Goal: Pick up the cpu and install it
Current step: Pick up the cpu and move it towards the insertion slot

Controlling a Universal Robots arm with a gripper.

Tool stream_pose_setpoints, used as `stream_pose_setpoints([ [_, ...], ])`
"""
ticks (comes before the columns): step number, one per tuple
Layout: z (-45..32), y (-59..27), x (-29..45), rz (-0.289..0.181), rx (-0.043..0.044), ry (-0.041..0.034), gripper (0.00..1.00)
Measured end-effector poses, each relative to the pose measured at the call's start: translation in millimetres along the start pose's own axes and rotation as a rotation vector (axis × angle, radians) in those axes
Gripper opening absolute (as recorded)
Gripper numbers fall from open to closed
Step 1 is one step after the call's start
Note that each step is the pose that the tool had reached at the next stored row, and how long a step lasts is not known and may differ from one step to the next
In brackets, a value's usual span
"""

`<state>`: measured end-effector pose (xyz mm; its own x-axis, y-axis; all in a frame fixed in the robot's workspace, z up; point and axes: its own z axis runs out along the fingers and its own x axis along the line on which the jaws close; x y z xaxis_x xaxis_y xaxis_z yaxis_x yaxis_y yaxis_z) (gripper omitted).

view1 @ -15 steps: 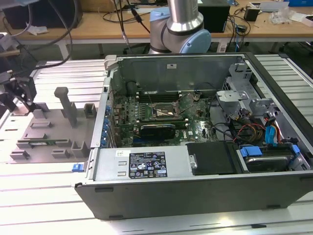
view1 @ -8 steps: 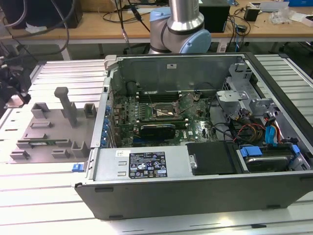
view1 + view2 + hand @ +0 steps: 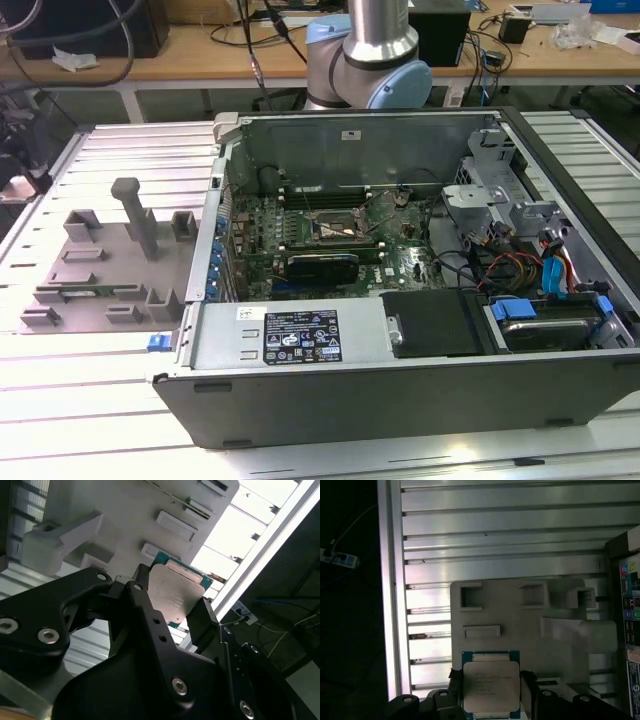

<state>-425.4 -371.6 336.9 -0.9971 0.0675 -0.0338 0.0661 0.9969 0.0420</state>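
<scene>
The cpu is a flat square chip with a pale silver top and a green rim, and my gripper is shut on it. Black fingers press against two opposite edges. In the second wrist view the cpu sits tilted between the same fingers of the gripper. Behind the chip in both wrist views lies the grey fixture tray, some distance off. The open computer case holds the motherboard with its bare square socket.
The grey fixture tray with upright blocks lies on the slatted metal table at the exterior view's left of the case. Cables and drive cages fill the case's right side. The arm's base stands behind the case.
</scene>
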Motion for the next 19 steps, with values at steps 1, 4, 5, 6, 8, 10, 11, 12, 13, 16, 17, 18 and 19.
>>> stream_pose_setpoints([
  [1,-3.1,0.1,-0.1,0.000,0.0000,0.0000,0.55],
  [4,-14.3,0.6,-0.6,0.000,0.0000,-0.0001,0.55],
  [5,-18.6,0.8,-0.8,0.000,0.0000,0.0000,0.55],
  [6,-24.3,1.1,-1.1,0.000,0.0000,-0.0001,0.55],
  [8,-32.3,1.4,-1.5,0.000,0.0000,-0.0001,0.55],
  [10,-40.4,1.7,-1.8,0.000,0.0000,-0.0001,0.55],
  [11,-44.4,1.9,-2.0,0.000,-0.0001,-0.0001,0.55],
  [12,-52.3,2.2,-2.3,0.000,0.0000,0.0000,0.55],
  [13,-56.2,2.4,-2.5,0.000,0.0000,0.0000,0.55],
  [16,-72.6,3.1,-3.3,0.000,0.0000,-0.0001,0.55],
  [17,-78.3,3.4,-3.5,0.000,0.0000,-0.0001,0.55],
  [18,-83.1,3.6,-3.7,0.000,0.0000,0.0000,0.55],
  [19,-89.1,3.8,-3.9,0.000,-0.0001,-0.0002,0.55],
])
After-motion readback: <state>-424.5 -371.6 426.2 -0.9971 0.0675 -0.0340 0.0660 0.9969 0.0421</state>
